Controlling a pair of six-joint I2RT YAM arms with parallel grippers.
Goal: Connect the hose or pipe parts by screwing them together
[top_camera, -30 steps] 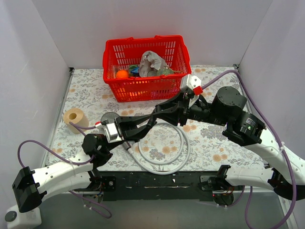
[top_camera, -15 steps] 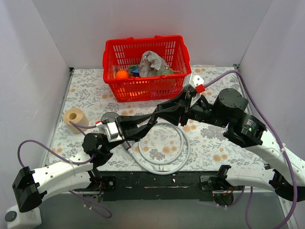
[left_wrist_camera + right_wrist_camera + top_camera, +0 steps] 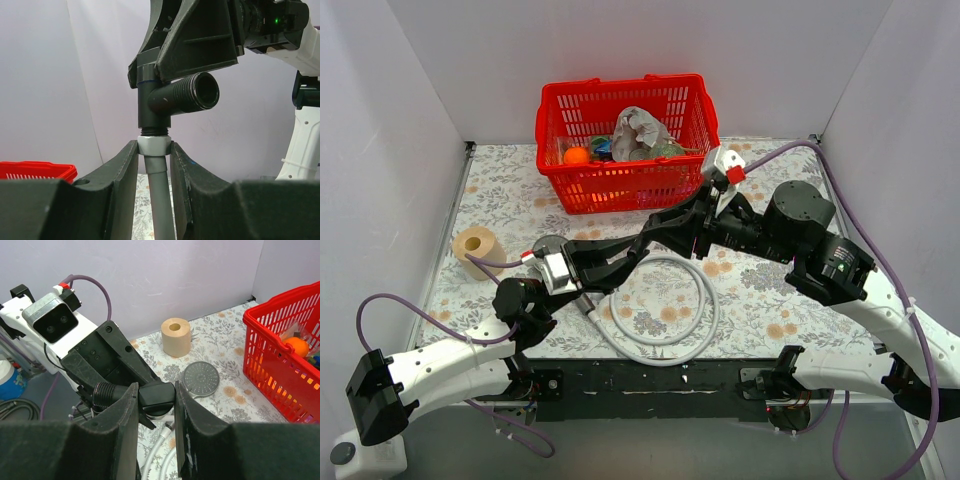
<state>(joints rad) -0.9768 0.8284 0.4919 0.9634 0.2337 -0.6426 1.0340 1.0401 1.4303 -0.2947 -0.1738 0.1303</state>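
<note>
Over the floral table point(image 3: 480, 200), the right gripper point(image 3: 155, 390), pinching the dark fitting point(image 3: 152, 107), has rolled slightly while the left gripper point(image 3: 154, 150) clamps the hose's end nut point(image 3: 154, 145) near the shower head point(image 3: 201, 379), so threading seems underway.

Colours on my feed:
- The worktop point(image 3: 510, 200) cloth is white with a grey and orange floral print.
- The basket point(image 3: 620, 190) is red mesh, with an orange ball point(image 3: 577, 155) inside.
- The roll point(image 3: 478, 246) is tan.
- The shower head point(image 3: 201, 378) has a grey dotted face and a pale grey handle.
- The hose point(image 3: 160, 210) is light grey, and its end nut point(image 3: 154, 146) is paler, near white.
- The left hand point(image 3: 154, 150) and right hand point(image 3: 156, 395) are both matte black.
- The arms point(image 3: 440, 365) are white with black joints.
- The cables point(image 3: 782, 153) are purple.
- The walls point(image 3: 620, 40) are plain white.
- I see one green light point(image 3: 276, 21) on the right arm.
</note>
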